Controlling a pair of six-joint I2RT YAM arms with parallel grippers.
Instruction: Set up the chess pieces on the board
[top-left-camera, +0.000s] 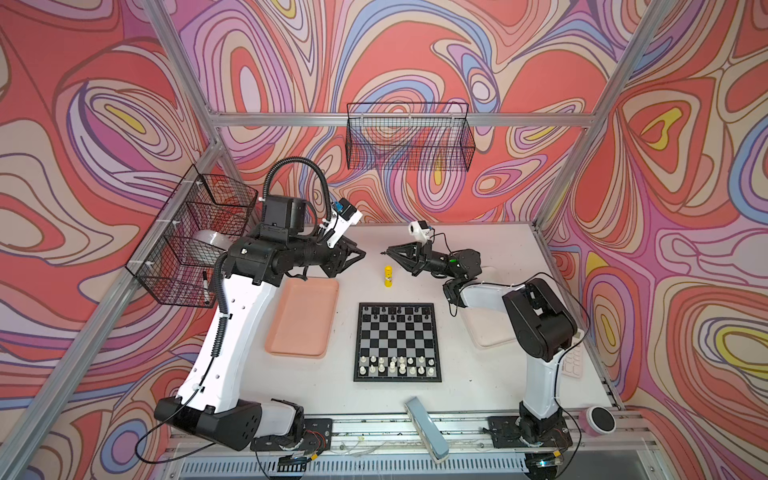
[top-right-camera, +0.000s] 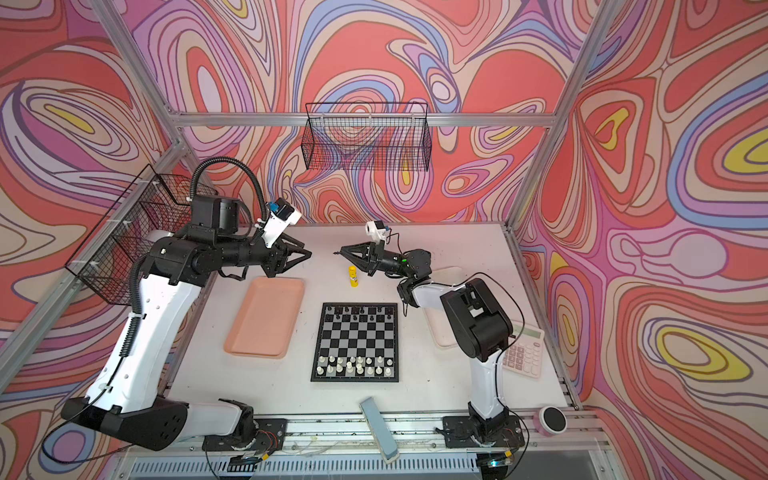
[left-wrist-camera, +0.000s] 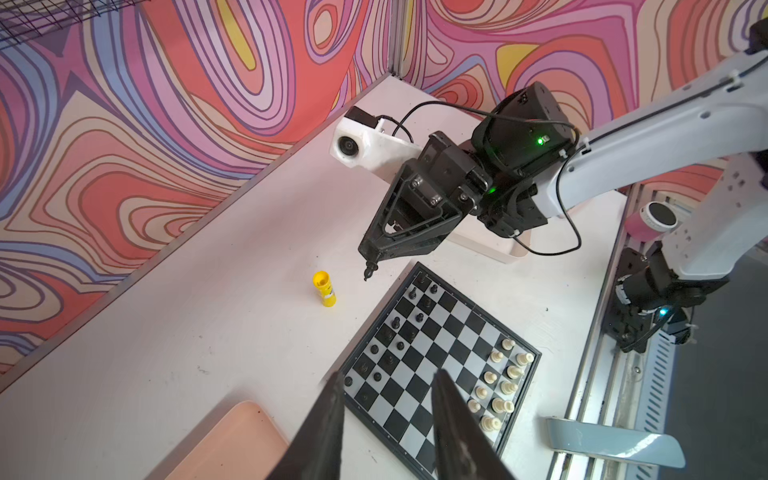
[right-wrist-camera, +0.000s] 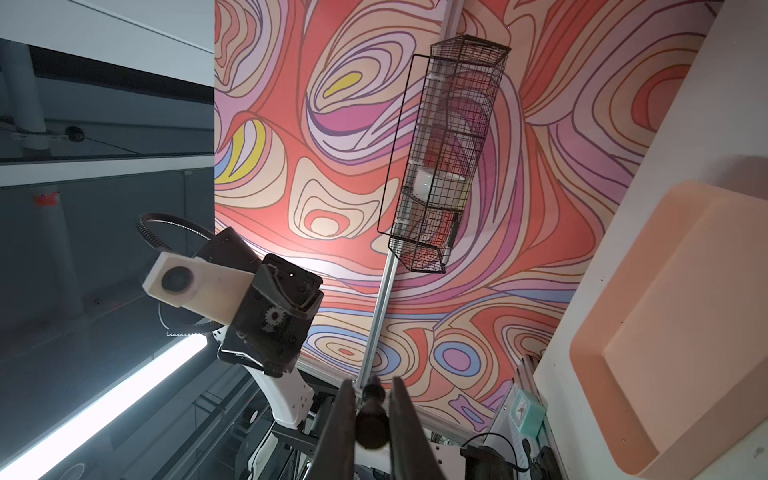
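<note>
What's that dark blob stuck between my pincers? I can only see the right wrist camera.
Observer: It's a black chess piece. The left wrist view shows the right gripper pinching it up in the air.
Operator: Where's the board? I can't see it!
Observer: The chessboard lies flat to the right of the pink tray in both top views, nearer the robot's base than the right gripper.
Operator: Are other pieces on it already?
Observer: Yes. The black pieces stand along its far edge and the cream-white pieces along its near edge.
</note>
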